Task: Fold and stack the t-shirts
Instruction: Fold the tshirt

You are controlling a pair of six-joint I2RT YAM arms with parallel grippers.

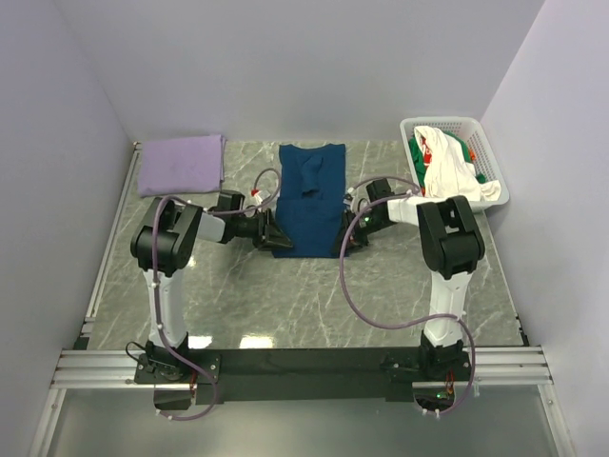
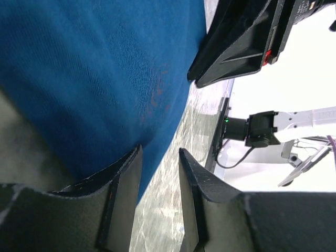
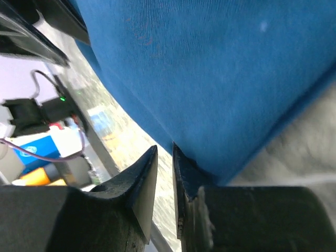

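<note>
Top external view: navy tee (image 1: 309, 190) lies in the middle of the table (image 1: 285, 295) as a long narrow strip. Lavender tee (image 1: 181, 164) sits folded at the far left, and the white/green tees (image 1: 452, 169) are piled in the basket (image 1: 442, 121) far right. Left gripper (image 1: 273, 231) and right gripper (image 1: 346, 231) are at the strip's two near corners, one per side. Left wrist cam: fingers (image 2: 123, 178) a bit apart w/ table showing btwn them, cloth edge right at the tip. Right wrist cam: fingers (image 3: 144, 178) nearly together, just a thin slit, can't tell if the hem's caught. Risk imo: if a jaw grabs only the top layer, the fold opens up on the lift. If one side bites and the other slips, the strip goes over skewed and the stack ends up crooked. Writing: none readable anywhere. Faint reddish marks on the navy cloth, prob print, illegible.
</note>
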